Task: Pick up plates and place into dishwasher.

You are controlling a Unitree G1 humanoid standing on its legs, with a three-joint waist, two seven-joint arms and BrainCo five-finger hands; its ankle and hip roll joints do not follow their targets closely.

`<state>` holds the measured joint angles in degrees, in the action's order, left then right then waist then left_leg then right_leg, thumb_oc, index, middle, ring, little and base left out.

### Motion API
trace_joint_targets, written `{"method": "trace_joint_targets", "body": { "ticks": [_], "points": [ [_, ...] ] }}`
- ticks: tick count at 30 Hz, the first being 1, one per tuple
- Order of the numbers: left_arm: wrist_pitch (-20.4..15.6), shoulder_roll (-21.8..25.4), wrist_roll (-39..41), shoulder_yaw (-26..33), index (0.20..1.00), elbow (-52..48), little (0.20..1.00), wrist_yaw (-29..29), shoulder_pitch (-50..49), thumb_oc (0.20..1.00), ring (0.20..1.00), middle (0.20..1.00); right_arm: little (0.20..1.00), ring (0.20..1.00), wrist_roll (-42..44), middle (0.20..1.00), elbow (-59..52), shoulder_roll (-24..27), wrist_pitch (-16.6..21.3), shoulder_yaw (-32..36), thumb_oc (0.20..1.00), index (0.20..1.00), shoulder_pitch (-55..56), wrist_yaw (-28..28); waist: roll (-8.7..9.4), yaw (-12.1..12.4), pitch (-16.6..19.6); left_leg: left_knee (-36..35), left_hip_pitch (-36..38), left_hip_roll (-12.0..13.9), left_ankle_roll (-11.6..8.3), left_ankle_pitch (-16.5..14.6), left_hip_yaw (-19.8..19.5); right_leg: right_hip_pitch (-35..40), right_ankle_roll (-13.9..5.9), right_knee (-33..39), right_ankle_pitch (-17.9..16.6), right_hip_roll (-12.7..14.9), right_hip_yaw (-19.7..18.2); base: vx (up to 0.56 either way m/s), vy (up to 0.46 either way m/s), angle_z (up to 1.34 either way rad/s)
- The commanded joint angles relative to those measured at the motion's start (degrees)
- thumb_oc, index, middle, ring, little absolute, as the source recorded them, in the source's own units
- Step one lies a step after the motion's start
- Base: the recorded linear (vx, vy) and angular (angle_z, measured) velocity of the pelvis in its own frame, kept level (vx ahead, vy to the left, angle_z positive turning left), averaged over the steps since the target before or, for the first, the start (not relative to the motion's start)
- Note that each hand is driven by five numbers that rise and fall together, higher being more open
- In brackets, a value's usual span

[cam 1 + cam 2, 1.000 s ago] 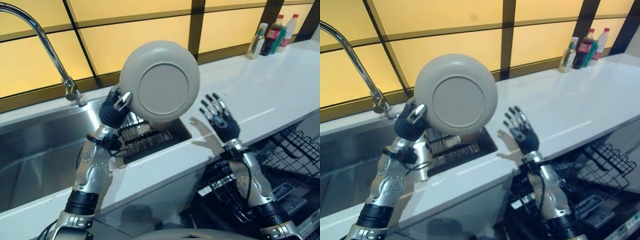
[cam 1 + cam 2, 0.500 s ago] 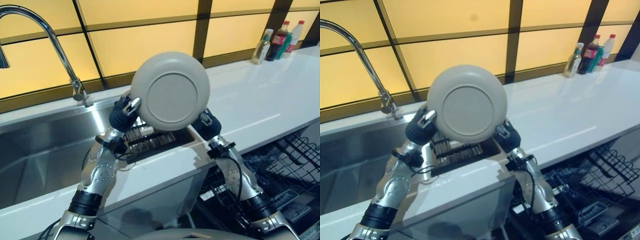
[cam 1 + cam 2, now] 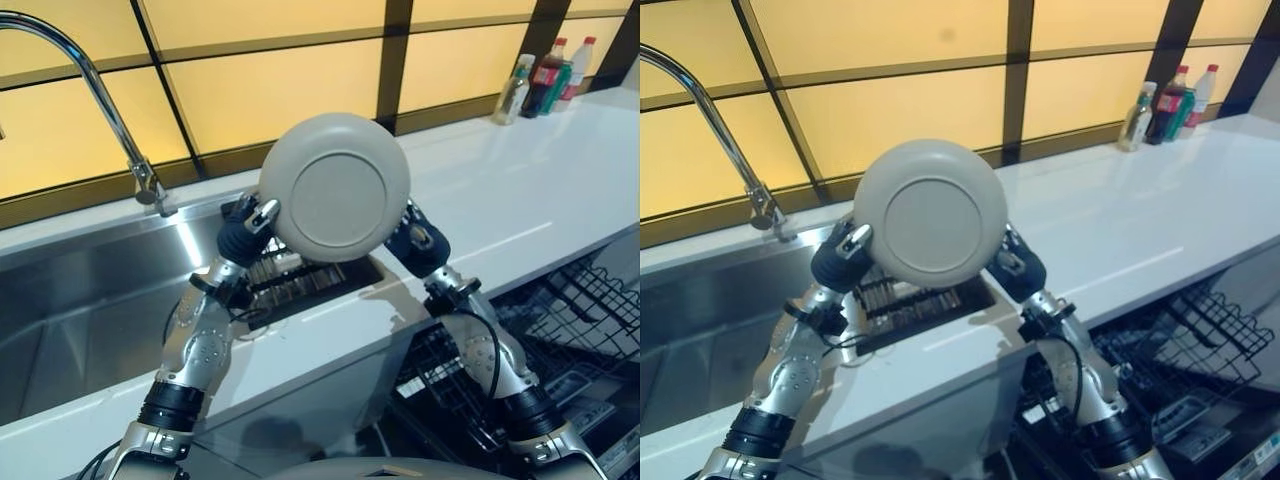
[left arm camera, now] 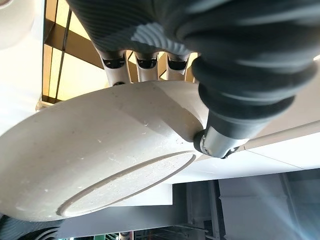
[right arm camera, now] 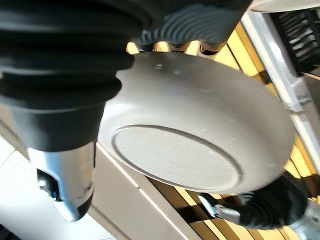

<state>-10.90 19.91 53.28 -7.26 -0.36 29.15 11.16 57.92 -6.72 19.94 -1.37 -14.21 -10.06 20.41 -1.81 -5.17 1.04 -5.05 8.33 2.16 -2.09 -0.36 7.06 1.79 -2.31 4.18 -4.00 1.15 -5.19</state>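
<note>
The grey plate (image 3: 335,187) was held upright in the air above the sink (image 3: 90,300), its underside toward the camera. The left hand (image 3: 243,232) and the right hand (image 3: 418,243) both had their fingers curled round its opposite edges.

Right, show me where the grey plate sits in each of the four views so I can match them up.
Left eye view: plate upright at centre, underside toward the camera, above the sink rack.
Right eye view: plate left of centre.
Left wrist view: plate seen from below, past the left hand.
Right wrist view: plate across the middle, by the right hand.
Shared landmark: the raised round foot ring on its underside.
</note>
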Motion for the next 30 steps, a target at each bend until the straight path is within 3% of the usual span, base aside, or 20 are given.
{"method": "trace_joint_targets", "body": {
  "ticks": [1, 6, 7, 8, 9, 10, 11, 19, 30],
  "points": [
    [-2.46, 0.48, 0.54, -0.36, 0.200, 3.35, 0.200, 0.81, 2.50, 0.200, 0.200, 0.200, 1.000, 1.000, -1.49, 1.000, -6.20, -1.82, -1.30, -1.46, 1.000, 1.000, -4.50, 3.14, 2.21, 0.39, 1.33, 0.05, -4.99, -2.47, 3.37, 0.30, -2.69, -1.72, -3.56, -4.46, 2.36, 2.60, 2.82, 0.00, 0.000, 0.00],
    [-2.60, 0.96, -0.65, -1.78, 0.200, 3.05, 0.200, 0.27, 3.20, 0.200, 0.200, 0.200, 1.000, 1.000, -1.18, 1.000, -5.88, -2.27, -1.69, -3.84, 1.000, 1.000, -6.78, 1.87, 2.27, 0.89, 1.32, 0.05, -5.12, -2.40, 3.22, 0.39, -3.16, -1.27, -3.40, -3.87, 2.26, 2.54, 3.31, 0.00, 0.000, 0.00],
    [-2.57, 1.07, -0.75, -2.02, 0.200, 3.20, 0.200, 0.17, 3.30, 0.200, 0.200, 0.200, 0.887, 0.887, -1.34, 0.887, -5.93, -2.23, -1.39, -3.98, 0.887, 0.887, -7.23, 1.83, 2.25, 0.96, 1.33, 0.05, -5.16, -2.34, 3.16, 0.44, -3.19, -1.24, -3.40, -3.85, 2.26, 2.57, 3.40, 0.00, 0.000, 0.00],
    [-2.36, 1.11, -0.82, -2.09, 0.200, 3.39, 0.200, 0.17, 3.34, 0.200, 0.200, 0.200, 0.677, 0.677, -1.17, 0.677, -6.21, -2.21, -1.03, -4.08, 0.677, 0.677, -7.60, 1.66, 2.22, 1.03, 1.28, 0.05, -5.12, -2.29, 3.12, 0.50, -3.22, -1.16, -3.39, -3.85, 2.25, 2.59, 3.50, 0.00, 0.000, 0.00],
    [-2.18, 1.17, -0.93, -2.15, 0.200, 3.29, 0.200, 0.01, 3.35, 0.200, 0.200, 0.200, 0.529, 0.529, -1.05, 0.529, -6.40, -2.21, -0.87, -4.10, 0.529, 0.529, -7.77, 1.38, 2.22, 1.09, 1.28, 0.05, -5.11, -2.27, 3.09, 0.50, -3.27, -1.13, -3.40, -3.86, 2.27, 2.60, 3.54, 0.00, 0.000, 0.00],
    [-1.95, 1.18, -1.28, -2.29, 0.200, 3.45, 0.200, -0.16, 3.36, 0.200, 0.200, 0.200, 0.313, 0.313, -0.74, 0.313, -6.62, -2.21, -0.60, -4.08, 0.313, 0.313, -8.24, 0.71, 2.22, 1.16, 1.29, 0.05, -5.11, -2.24, 3.06, 0.52, -3.30, -1.09, -3.40, -3.90, 2.31, 2.64, 3.62, 0.00, 0.000, 0.00],
    [-1.47, 1.13, -1.47, -2.41, 0.200, 3.71, 0.200, -0.26, 3.39, 0.200, 0.200, 0.200, 0.200, 0.200, -0.42, 0.200, -6.74, -2.23, -0.38, -3.87, 0.200, 0.200, -8.71, -0.03, 2.21, 1.22, 1.33, 0.05, -5.08, -2.23, 3.04, 0.53, -3.32, -1.05, -3.39, -3.88, 2.29, 2.65, 3.71, 0.00, 0.000, 0.00],
    [-0.07, -0.15, -1.74, -3.97, 0.200, 6.99, 0.200, 1.15, 2.68, 0.200, 0.200, 0.200, 0.200, 0.200, 0.44, 0.200, -6.83, -2.50, 2.53, -2.65, 0.200, 0.200, -13.18, -5.63, 2.13, 1.51, 1.49, 0.05, -4.95, -2.30, 3.08, 0.41, -3.29, -1.03, -3.25, -3.78, 2.16, 2.57, 3.68, 0.00, 0.000, 0.00],
    [0.49, -1.41, -1.31, -4.73, 0.200, 8.53, 0.200, 2.30, 1.70, 0.200, 0.200, 0.200, 0.200, 0.200, 2.36, 0.200, -7.47, -3.50, 3.16, -2.16, 0.200, 0.200, -11.91, -3.82, 2.02, 1.16, 1.54, 0.05, -4.67, -2.25, 3.22, 0.17, -2.77, -1.04, -3.32, -3.83, 2.22, 2.48, 3.14, 0.00, 0.000, 0.00]
  ]
}}
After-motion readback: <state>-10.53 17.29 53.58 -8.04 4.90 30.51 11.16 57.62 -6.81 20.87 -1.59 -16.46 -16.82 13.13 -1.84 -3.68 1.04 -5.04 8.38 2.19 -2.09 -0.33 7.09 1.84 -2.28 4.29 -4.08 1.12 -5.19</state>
